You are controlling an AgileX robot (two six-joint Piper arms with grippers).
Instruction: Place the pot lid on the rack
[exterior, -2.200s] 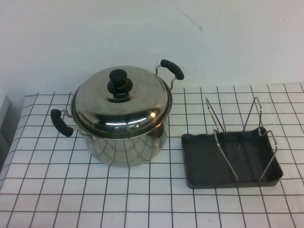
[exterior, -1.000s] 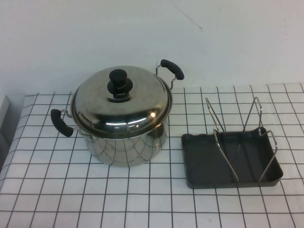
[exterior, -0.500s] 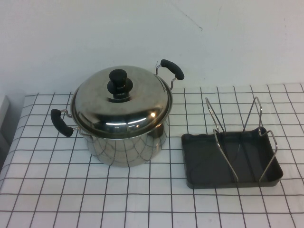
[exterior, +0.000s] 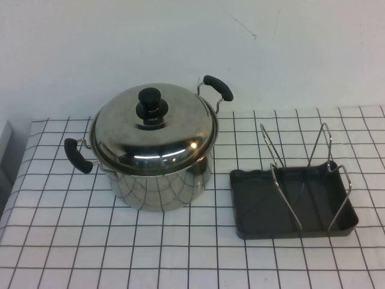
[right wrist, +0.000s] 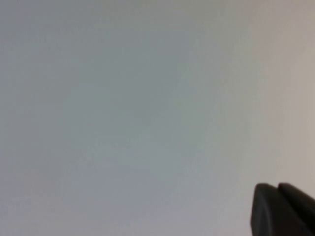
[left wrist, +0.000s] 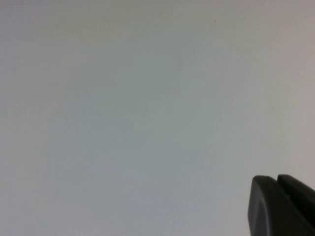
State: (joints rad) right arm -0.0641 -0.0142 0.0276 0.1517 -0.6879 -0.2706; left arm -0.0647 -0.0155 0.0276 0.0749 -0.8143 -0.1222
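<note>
Steel everywhere on the left side of the table: the pot (exterior: 157, 174) stands on the black-and-white checked cloth (exterior: 72, 253), w/ the pot lid (exterior: 174, 144) seated flat on its rim, closed all the way round. Lid's black knob (exterior: 150, 106) sticks up at the centre, nothing touching it. Pot's two black handles: one (exterior: 78, 156) on its left-front, the other (exterior: 218, 87) at its back-right, toward the white wall (exterior: 180, 36).

Right of the pot, just beside it but apart, sits the rack (exterior: 293, 195): dark grey tray w/ silver wire loops (exterior: 325, 147) standing upright, slots bare. Rack lies lower on the table than the pot top, its far-left corner closest to the pot's base.

Neither arm shows in the high view, so both are well away from the pot. Left gripper (left wrist: 280, 204): only in its own wrist view, a dark tip at the edge against plain pale background; two finger edges look pressed together w/ just a thin seam, holding nothing. Right gripper (right wrist: 281, 209): same story in the right wrist view, dark tip, fingers together, nothing between them, pale blank surface behind. Can't tell from either wrist view where they sit relative to the pot
</note>
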